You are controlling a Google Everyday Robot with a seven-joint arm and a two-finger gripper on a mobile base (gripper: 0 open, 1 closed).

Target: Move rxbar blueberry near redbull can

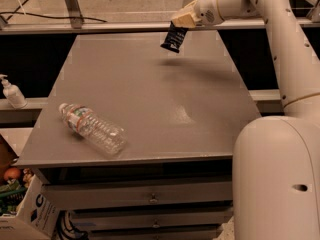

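The arm reaches in from the right side and ends in the pincer [181, 24], which is over the far part of the table [150, 99], a little right of its middle. The pincer is clamped on the top end of the rxbar blueberry [174, 38]. The dark bar hangs down from it, tilted, and is clear of the table, with a faint shadow on the grey top just beneath and to the right.

A clear water bottle [92, 129] lies on its side near the table's left front corner, cap end pointing to the far left, well apart from the bar. Beyond the left edge a small white pump bottle [12, 91] stands on a lower ledge. At the near left a cardboard box [30, 211] holds what may be fruit.
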